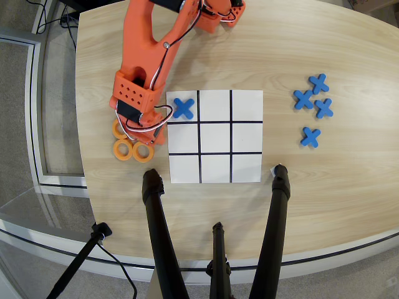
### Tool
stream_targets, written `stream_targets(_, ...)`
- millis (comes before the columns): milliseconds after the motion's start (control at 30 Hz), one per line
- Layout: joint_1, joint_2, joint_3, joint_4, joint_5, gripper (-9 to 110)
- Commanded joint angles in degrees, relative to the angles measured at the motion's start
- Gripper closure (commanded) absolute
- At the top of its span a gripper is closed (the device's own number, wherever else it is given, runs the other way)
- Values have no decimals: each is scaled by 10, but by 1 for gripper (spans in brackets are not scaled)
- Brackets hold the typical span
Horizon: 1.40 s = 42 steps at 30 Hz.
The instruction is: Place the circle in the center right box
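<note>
Three orange rings show left of the grid sheet (246,167): one (123,149), one (143,151) and one partly covered (117,129). The orange arm reaches down from the top, and my gripper (137,129) hangs right over this cluster. The wrist body and wires hide the jaws, so I cannot tell how they stand or whether they hold a ring. The middle-row cell in the image-left column (184,137) is white and empty. A blue X (183,108) lies in the top-left cell.
Several blue X pieces lie on the wooden table at the right, among them one (318,83), one (303,99) and one (310,136). Black tripod legs (156,230) (277,218) cross the front edge below the grid.
</note>
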Motion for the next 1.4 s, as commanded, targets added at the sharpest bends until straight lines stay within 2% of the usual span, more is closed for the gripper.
stream_targets(0, 8, -7, -1, -4, 19, 83)
stream_targets(700, -11, 38, 56, 11, 47, 96)
stream_targets(1067, -48, 81, 77, 25, 120, 102)
stream_targets(1367, -90, 163, 22, 88, 192, 102)
